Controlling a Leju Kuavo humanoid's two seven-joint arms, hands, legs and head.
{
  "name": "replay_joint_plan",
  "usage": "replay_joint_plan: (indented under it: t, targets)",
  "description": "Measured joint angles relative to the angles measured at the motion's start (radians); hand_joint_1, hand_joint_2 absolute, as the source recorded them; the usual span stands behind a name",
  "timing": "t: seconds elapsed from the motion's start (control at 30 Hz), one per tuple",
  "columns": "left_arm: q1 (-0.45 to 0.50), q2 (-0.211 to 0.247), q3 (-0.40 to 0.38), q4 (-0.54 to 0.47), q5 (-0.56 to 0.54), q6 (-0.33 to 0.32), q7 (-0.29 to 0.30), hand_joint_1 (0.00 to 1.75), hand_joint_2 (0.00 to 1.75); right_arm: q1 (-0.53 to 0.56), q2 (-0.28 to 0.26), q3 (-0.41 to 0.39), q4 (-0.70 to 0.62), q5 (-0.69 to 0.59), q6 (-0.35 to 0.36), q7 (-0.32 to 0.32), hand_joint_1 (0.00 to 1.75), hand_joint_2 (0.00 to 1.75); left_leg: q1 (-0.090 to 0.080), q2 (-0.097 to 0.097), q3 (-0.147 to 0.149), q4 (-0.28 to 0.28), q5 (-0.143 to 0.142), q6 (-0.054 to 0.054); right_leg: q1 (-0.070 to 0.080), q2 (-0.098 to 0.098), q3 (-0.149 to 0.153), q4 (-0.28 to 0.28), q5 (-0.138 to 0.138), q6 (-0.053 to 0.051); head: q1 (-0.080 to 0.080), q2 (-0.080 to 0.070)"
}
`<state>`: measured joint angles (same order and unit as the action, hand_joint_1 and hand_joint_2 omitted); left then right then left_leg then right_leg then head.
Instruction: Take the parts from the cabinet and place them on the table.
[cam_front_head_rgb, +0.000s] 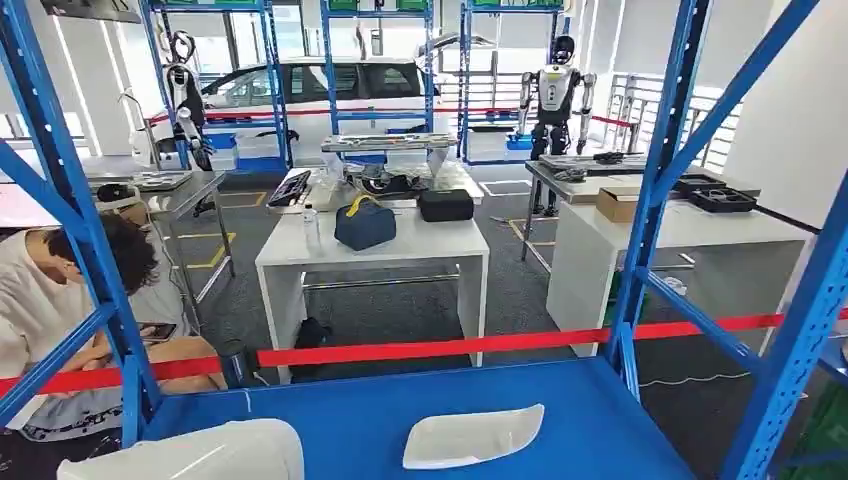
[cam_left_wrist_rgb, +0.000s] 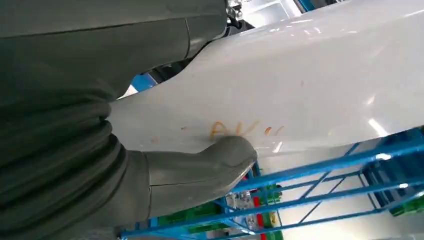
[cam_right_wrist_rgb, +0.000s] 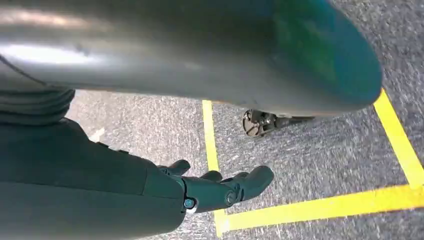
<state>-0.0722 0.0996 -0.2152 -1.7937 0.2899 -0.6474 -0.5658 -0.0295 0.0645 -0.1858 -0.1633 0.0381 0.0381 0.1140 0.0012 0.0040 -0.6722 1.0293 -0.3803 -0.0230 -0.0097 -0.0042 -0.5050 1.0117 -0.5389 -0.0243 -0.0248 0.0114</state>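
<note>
A large white moulded part (cam_front_head_rgb: 200, 455) rises at the near left of the blue cabinet shelf (cam_front_head_rgb: 600, 420). In the left wrist view my left hand (cam_left_wrist_rgb: 125, 175) grips this white part (cam_left_wrist_rgb: 310, 85), the thumb (cam_left_wrist_rgb: 210, 162) pressed against its glossy face beside orange marks; the other fingers are hidden behind it. A smaller white part (cam_front_head_rgb: 473, 436) lies flat on the shelf, near the middle. My right hand (cam_right_wrist_rgb: 210, 192) hangs over the grey floor with its fingers loosely apart and nothing in it. The white table (cam_front_head_rgb: 300, 245) stands beyond the red tape.
Blue rack posts (cam_front_head_rgb: 650, 190) and braces frame the shelf on both sides. Red barrier tape (cam_front_head_rgb: 420, 350) runs across behind the shelf. A person (cam_front_head_rgb: 60, 300) sits at the left. The white table carries a dark blue bag (cam_front_head_rgb: 365, 225) and a black case (cam_front_head_rgb: 446, 205).
</note>
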Motion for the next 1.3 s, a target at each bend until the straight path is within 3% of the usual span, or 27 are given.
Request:
replay_joint_plan:
  t: [0.03, 0.1, 0.13, 0.17, 0.23, 0.3, 0.33, 0.37, 0.5, 0.53, 0.6, 0.63, 0.67, 0.73, 0.8, 0.83, 0.87, 0.9, 0.97, 1.0, 1.03, 1.07, 1.13, 1.17, 1.2, 1.23, 1.3]
  targets:
    - [0.0, 0.001, 0.0, 0.001, 0.0, 0.002, 0.001, 1.75, 1.75, -0.002, -0.001, -0.003, 0.0, -0.002, -0.004, 0.0, 0.0, 0.0, -0.001, -0.004, -0.016, 0.025, -0.055, -0.007, 0.0, 0.0, -0.012, -0.003, 0.014, -0.007, -0.003, 0.0]
    - [0.0, 0.001, -0.002, 0.003, 0.0, 0.007, 0.005, 1.75, 1.75, -0.001, -0.002, -0.005, 0.0, -0.002, 0.005, -0.003, 0.0, 0.0, 0.007, -0.004, -0.039, 0.148, -0.182, -0.021, -0.002, -0.002, -0.04, -0.003, 0.039, -0.009, -0.004, 0.0]
    - [0.001, 0.001, -0.004, 0.006, -0.002, 0.009, 0.008, 1.75, 1.75, 0.0, -0.002, -0.006, 0.0, -0.002, 0.014, -0.013, 0.0, 0.0, 0.009, -0.004, -0.047, 0.216, -0.218, -0.025, -0.002, -0.002, -0.055, -0.002, 0.05, -0.007, -0.005, 0.0]
    - [0.001, 0.002, -0.006, 0.011, -0.006, 0.009, 0.007, 1.75, 1.75, 0.0, -0.002, -0.008, 0.0, -0.006, 0.018, -0.024, 0.0, 0.0, 0.011, -0.004, -0.048, 0.275, -0.226, -0.029, -0.002, -0.004, -0.073, 0.0, 0.063, -0.005, -0.006, 0.0]
    - [0.001, 0.003, -0.007, 0.02, -0.01, 0.009, 0.007, 1.75, 1.75, 0.0, -0.001, -0.015, 0.0, -0.011, 0.016, -0.034, 0.0, 0.0, 0.017, -0.003, -0.001, 0.269, -0.159, -0.033, -0.004, -0.006, -0.104, 0.006, 0.087, 0.002, -0.006, 0.0]
    - [-0.003, 0.004, -0.01, 0.025, -0.014, 0.009, 0.008, 1.75, 1.75, -0.001, 0.0, -0.017, 0.0, -0.009, 0.012, -0.028, 0.0, 0.0, 0.022, -0.004, 0.112, 0.132, -0.113, -0.037, -0.01, -0.006, -0.134, 0.018, 0.104, 0.013, -0.005, 0.0]
    - [-0.007, 0.004, -0.014, 0.026, -0.017, 0.01, 0.011, 1.75, 1.75, -0.001, 0.0, -0.018, 0.0, -0.006, 0.012, -0.026, 0.0, 0.0, 0.023, -0.008, 0.17, 0.038, -0.162, -0.042, -0.009, -0.006, -0.143, 0.025, 0.111, 0.022, -0.006, 0.0]
    - [-0.012, 0.001, -0.019, 0.027, -0.019, 0.013, 0.016, 1.75, 1.75, -0.001, 0.001, -0.018, 0.0, -0.001, 0.015, -0.026, 0.0, 0.0, 0.012, -0.015, 0.211, -0.022, -0.185, -0.026, -0.008, -0.004, -0.149, 0.027, 0.119, 0.03, -0.007, 0.0]
    - [-0.016, -0.005, -0.027, 0.03, -0.021, 0.018, 0.025, 1.75, 1.75, 0.002, 0.005, -0.02, 0.0, -0.011, 0.003, -0.033, 0.0, 0.0, 0.008, -0.003, 0.171, -0.019, -0.153, 0.027, -0.016, 0.0, -0.155, 0.014, 0.151, 0.056, -0.007, 0.0]
    - [-0.016, -0.008, -0.031, 0.03, -0.021, 0.018, 0.026, 1.75, 1.75, 0.004, 0.005, -0.022, 0.0, -0.013, 0.002, -0.032, 0.0, 0.0, 0.006, 0.001, 0.16, -0.019, -0.143, 0.038, -0.017, 0.0, -0.166, 0.037, 0.107, 0.058, -0.006, 0.0]
    - [-0.016, -0.013, -0.033, 0.03, -0.021, 0.018, 0.027, 1.75, 1.75, 0.004, 0.009, -0.024, 0.0, -0.019, -0.002, -0.032, 0.0, 0.0, 0.002, 0.001, 0.129, -0.019, -0.117, 0.049, -0.013, 0.001, -0.203, 0.166, -0.037, 0.057, -0.005, 0.0]
    - [-0.016, -0.014, -0.035, 0.031, -0.022, 0.018, 0.027, 1.75, 1.75, 0.003, 0.009, -0.024, 0.0, -0.022, -0.007, -0.03, 0.0, 0.0, -0.002, 0.002, 0.12, -0.017, -0.105, 0.051, -0.01, 0.002, -0.217, 0.238, -0.082, 0.056, -0.004, 0.0]
    - [-0.015, -0.015, -0.038, 0.031, -0.022, 0.018, 0.028, 1.75, 1.75, 0.001, 0.009, -0.027, 0.0, -0.027, -0.011, -0.029, 0.0, 0.0, -0.006, 0.002, 0.099, -0.015, -0.091, 0.053, -0.006, 0.002, -0.222, 0.3, -0.098, 0.052, -0.003, 0.0]
    - [-0.014, -0.019, -0.043, 0.033, -0.026, 0.016, 0.03, 1.75, 1.75, 0.0, 0.009, -0.032, 0.0, -0.024, -0.01, -0.011, 0.0, 0.0, -0.012, 0.002, 0.065, -0.01, -0.068, 0.054, 0.003, 0.003, -0.185, 0.316, -0.042, 0.041, -0.003, 0.0]
    - [-0.014, -0.025, -0.054, 0.035, -0.033, 0.009, 0.031, 1.75, 1.75, 0.0, 0.009, -0.034, 0.0, -0.02, -0.012, 0.0, 0.0, 0.0, -0.016, 0.003, 0.036, -0.001, -0.049, 0.052, 0.016, 0.003, -0.071, 0.184, 0.023, 0.023, -0.003, 0.0]
    - [-0.014, -0.03, -0.063, 0.035, -0.05, 0.008, 0.031, 1.75, 1.75, -0.002, 0.008, -0.035, 0.0, -0.02, -0.015, 0.005, 0.0, 0.0, -0.016, 0.003, 0.029, 0.003, -0.041, 0.051, 0.023, 0.004, 0.0, 0.089, 0.003, 0.011, -0.003, 0.0]
    - [-0.012, -0.032, -0.07, 0.035, -0.077, 0.008, 0.03, 1.75, 1.75, -0.003, 0.006, -0.037, 0.0, -0.02, -0.019, 0.008, 0.0, 0.0, -0.023, 0.003, 0.023, 0.006, -0.034, 0.046, 0.027, 0.003, 0.047, 0.004, -0.03, 0.002, -0.003, 0.0]
    - [-0.01, -0.032, -0.08, 0.035, -0.105, 0.007, 0.024, 1.75, 1.75, -0.005, 0.006, -0.037, 0.0, -0.019, -0.022, 0.01, 0.0, 0.0, -0.021, 0.005, 0.023, 0.002, -0.024, 0.041, 0.026, 0.003, 0.048, -0.003, -0.035, 0.005, -0.004, 0.0]
    - [-0.001, -0.032, -0.106, 0.036, -0.168, 0.006, 0.0, 1.75, 1.75, -0.004, 0.003, -0.038, 0.0, -0.015, -0.026, 0.027, 0.0, 0.0, -0.016, 0.007, 0.023, -0.007, -0.002, 0.031, 0.03, 0.004, 0.033, -0.008, -0.02, -0.005, -0.003, 0.0]
    - [0.002, -0.031, -0.122, 0.036, -0.201, 0.006, -0.02, 1.75, 1.75, -0.001, 0.002, -0.038, 0.0, -0.013, -0.029, 0.035, 0.0, 0.0, -0.022, 0.005, 0.019, -0.009, 0.008, 0.024, 0.022, 0.002, 0.026, -0.021, -0.001, -0.009, -0.004, 0.0]
    - [0.004, -0.028, -0.134, 0.039, -0.219, 0.006, -0.038, 1.75, 1.75, -0.002, 0.002, -0.038, 0.0, -0.01, -0.028, 0.037, 0.0, 0.0, -0.017, -0.001, 0.009, 0.005, -0.026, 0.018, 0.019, -0.005, 0.017, -0.022, 0.013, -0.015, -0.003, 0.0]
    - [0.002, -0.026, -0.146, 0.04, -0.232, 0.006, -0.054, 1.75, 1.75, -0.003, -0.001, -0.038, 0.0, -0.008, -0.028, 0.037, 0.0, 0.0, -0.014, -0.002, -0.005, 0.044, -0.089, 0.01, 0.016, -0.005, 0.004, -0.023, 0.025, -0.021, -0.005, 0.0]
    - [0.0, -0.018, -0.164, 0.047, -0.239, 0.01, -0.07, 1.75, 1.75, -0.001, -0.004, -0.038, 0.0, -0.008, -0.023, 0.03, 0.0, 0.0, -0.003, -0.003, -0.031, 0.182, -0.204, -0.004, 0.015, -0.006, -0.028, -0.02, 0.05, -0.021, -0.005, 0.0]
    - [0.0, -0.016, -0.167, 0.053, -0.239, 0.014, -0.076, 1.75, 1.75, -0.001, -0.005, -0.038, 0.0, -0.008, -0.023, 0.024, 0.0, 0.0, 0.001, -0.003, -0.04, 0.251, -0.228, -0.009, 0.013, -0.006, -0.048, -0.016, 0.063, -0.018, -0.005, 0.0]
    - [-0.002, -0.013, -0.167, 0.06, -0.238, 0.02, -0.081, 1.75, 1.75, 0.0, -0.005, -0.038, 0.0, -0.008, -0.023, 0.021, 0.0, 0.0, 0.005, -0.002, -0.037, 0.291, -0.217, -0.014, 0.011, -0.007, -0.069, -0.011, 0.076, -0.015, -0.005, 0.0]
    - [-0.006, -0.011, -0.167, 0.067, -0.238, 0.022, -0.084, 1.75, 1.75, 0.0, -0.005, -0.038, 0.0, -0.008, -0.023, 0.022, 0.0, 0.0, 0.008, -0.003, -0.016, 0.29, -0.18, -0.018, 0.009, -0.009, -0.088, -0.005, 0.088, -0.011, -0.005, 0.0]
    - [-0.012, -0.008, -0.168, 0.073, -0.237, 0.025, -0.084, 1.75, 1.75, 0.0, -0.006, -0.038, 0.0, -0.008, -0.023, 0.022, 0.0, 0.0, 0.015, -0.002, 0.076, 0.189, -0.115, -0.023, 0.003, -0.009, -0.128, 0.01, 0.109, -0.001, -0.005, 0.0]
